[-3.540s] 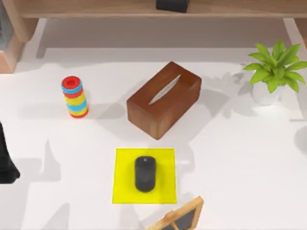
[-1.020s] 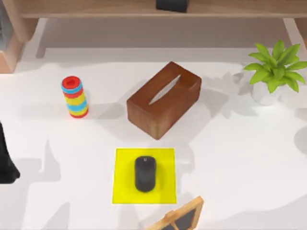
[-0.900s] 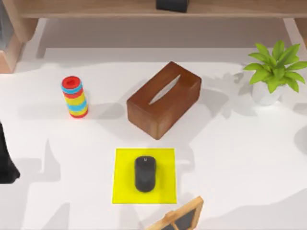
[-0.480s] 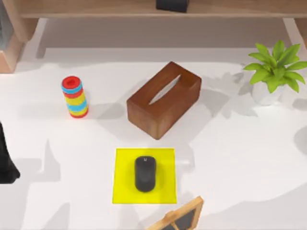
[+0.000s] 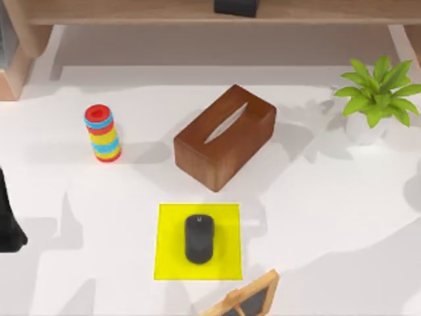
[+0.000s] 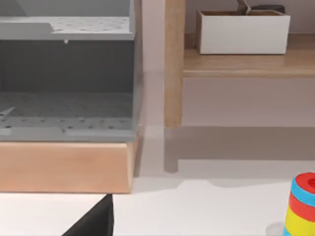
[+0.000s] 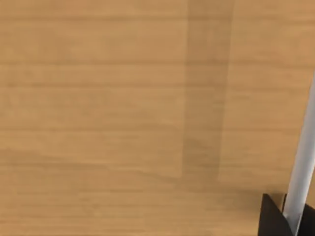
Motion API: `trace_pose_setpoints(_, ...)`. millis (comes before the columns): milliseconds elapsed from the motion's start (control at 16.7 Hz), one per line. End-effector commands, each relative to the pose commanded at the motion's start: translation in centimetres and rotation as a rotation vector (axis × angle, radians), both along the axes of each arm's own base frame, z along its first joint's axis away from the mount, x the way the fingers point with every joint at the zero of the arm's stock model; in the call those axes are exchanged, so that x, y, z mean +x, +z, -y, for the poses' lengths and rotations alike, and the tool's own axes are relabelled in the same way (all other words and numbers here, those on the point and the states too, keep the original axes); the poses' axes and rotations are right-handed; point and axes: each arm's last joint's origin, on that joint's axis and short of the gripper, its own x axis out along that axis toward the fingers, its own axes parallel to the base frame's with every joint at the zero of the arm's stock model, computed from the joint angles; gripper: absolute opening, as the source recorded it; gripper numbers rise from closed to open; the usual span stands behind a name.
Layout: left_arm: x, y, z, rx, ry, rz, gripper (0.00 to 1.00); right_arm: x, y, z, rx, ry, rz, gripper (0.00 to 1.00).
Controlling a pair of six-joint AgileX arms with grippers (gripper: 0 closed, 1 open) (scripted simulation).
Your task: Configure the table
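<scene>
The white table (image 5: 329, 197) spreads across the top view. On it a black mouse (image 5: 198, 238) lies on a yellow mat (image 5: 168, 260) near the front. A brown tissue box (image 5: 223, 137) stands at an angle in the middle. My left arm (image 5: 6, 224) is parked at the table's left edge. A dark part of my left gripper (image 6: 96, 221) shows low in the left wrist view. The right wrist view faces a light wooden surface (image 7: 123, 118), with a dark part of my right gripper (image 7: 280, 216) at its corner holding a thin pale rod (image 7: 302, 167).
A stack of coloured rings (image 5: 102, 133) stands at the left, a potted plant (image 5: 375, 99) at the back right. A small wood-framed board (image 5: 247, 299) leans at the front edge. A wooden shelf unit (image 5: 131, 13) runs along the back, holding a white box (image 6: 241, 32), with a grey rack beside it.
No object on the table has moved. A broad shadow has spread over the table's front right corner.
</scene>
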Motion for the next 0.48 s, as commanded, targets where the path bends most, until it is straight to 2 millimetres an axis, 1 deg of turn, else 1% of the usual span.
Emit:
trace_pose_setpoints(180,0.00,0.00,0.00,0.000,0.000,0.000,1.00,0.00,0.00,0.00,0.000,0.000,0.000,0.00)
trace_pose_setpoints(480,0.00,0.00,0.00,0.000,0.000,0.000,1.00,0.00,0.00,0.00,0.000,0.000,0.000,0.38)
